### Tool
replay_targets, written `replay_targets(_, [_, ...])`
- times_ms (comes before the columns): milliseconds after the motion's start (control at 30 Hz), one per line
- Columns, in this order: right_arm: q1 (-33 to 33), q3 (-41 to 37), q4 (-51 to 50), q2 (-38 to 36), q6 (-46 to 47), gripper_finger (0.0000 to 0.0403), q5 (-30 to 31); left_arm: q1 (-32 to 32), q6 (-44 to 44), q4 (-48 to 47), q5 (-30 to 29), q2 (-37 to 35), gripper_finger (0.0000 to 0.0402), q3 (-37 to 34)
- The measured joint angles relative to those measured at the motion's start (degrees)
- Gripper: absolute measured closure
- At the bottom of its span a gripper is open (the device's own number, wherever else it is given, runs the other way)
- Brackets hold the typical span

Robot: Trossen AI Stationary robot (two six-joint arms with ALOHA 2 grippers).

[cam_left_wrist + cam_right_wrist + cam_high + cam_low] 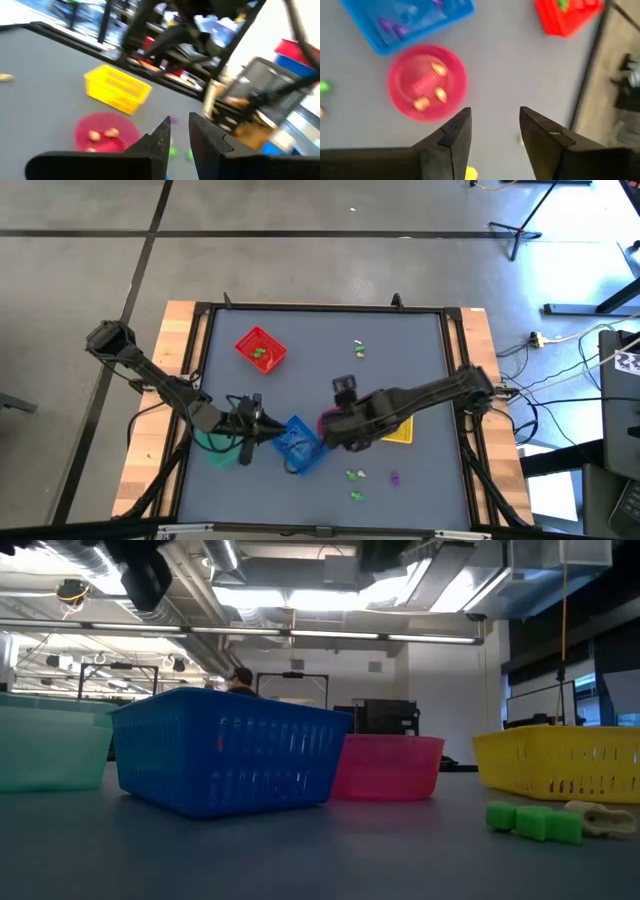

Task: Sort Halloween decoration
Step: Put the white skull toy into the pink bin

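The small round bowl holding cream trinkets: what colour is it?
Pink bowl, clearest in the right wrist view.

Tiny green, purple and cream trinkets lie loose on the grey worktop; cream ones sit in the pink bowl.

You've got nothing to read here: no words, labels, brand marks or numbers come through legibly in any of the four views. At the right edge of the high view there's a white tag with a dark pattern on the equipment beside the desk, but you can't make out what it says.
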Motion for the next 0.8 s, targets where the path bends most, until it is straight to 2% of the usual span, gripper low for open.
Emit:
replay_targets(133, [-0.08, -6.26, -0.52, -6.44, 0.13, 0.0237, 3.1, 2.7, 0.0, 0.38, -3.34, 0.0, 0.0346, 0.0])
replay_targets(267, [-0.97, -17.3, 1.38, -14.76, 0.15, 0.0237, 5.17, 6.34, 0.19, 0.61, -3.72, 0.0, 0.0346, 0.0])
replay_targets(400, [-3.89, -30.54, 10.42, -24.38, 0.17, 0.0237, 5.57, 9.63, 4.13, 1.59, -3.74, 0.0, 0.0346, 0.0])
replay_targets(533, [-8.54, -40.37, 19.12, -32.33, -0.02, 0.0237, 5.53, 11.99, 6.46, 1.58, -3.75, 0.0, 0.0346, 0.0])
replay_targets(667, [-14.34, -46.34, 25.94, -36.71, -0.14, 0.0237, 3.69, 13.34, 9.21, 1.45, -3.19, 0.0, 0.0346, 0.0])
replay_targets(800, [-20.15, -49.31, 30.77, -37.56, -0.21, 0.0237, 1.1, 14.19, 14.16, 1.41, -3.21, 0.0, 0.0346, 0.0])
